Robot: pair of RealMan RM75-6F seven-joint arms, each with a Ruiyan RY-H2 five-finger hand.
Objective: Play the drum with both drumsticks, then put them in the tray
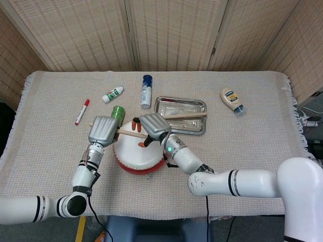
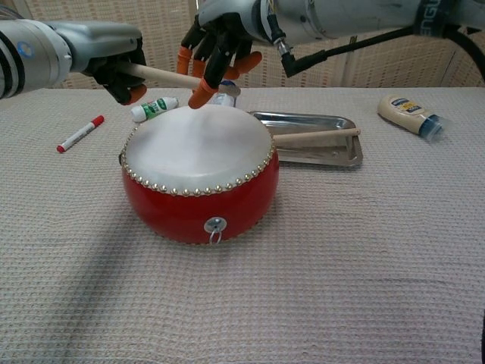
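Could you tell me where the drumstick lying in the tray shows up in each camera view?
Head view: drumstick lies across the tray, upper centre, behind the drum.
Chest view: same drumstick, right of centre, in the tray.
Shared landmark: the red drum.

Tip of the pale wooden drumstick [image 2: 163, 73] held by the left hand [image 2: 114, 64] shows past the right hand's fingers; contact between them cannot be told. Head view: green cylindrical bottle [image 1: 117, 112], at 11 o'clock of the red drum with white skin [image 1: 136, 149], half covered by the left hand. Chest view: blue-capped white bottle [image 2: 225, 95] mostly hidden behind right hand's fingers. Labels on the yellow squeeze bottle [image 1: 231, 99] too small to read.
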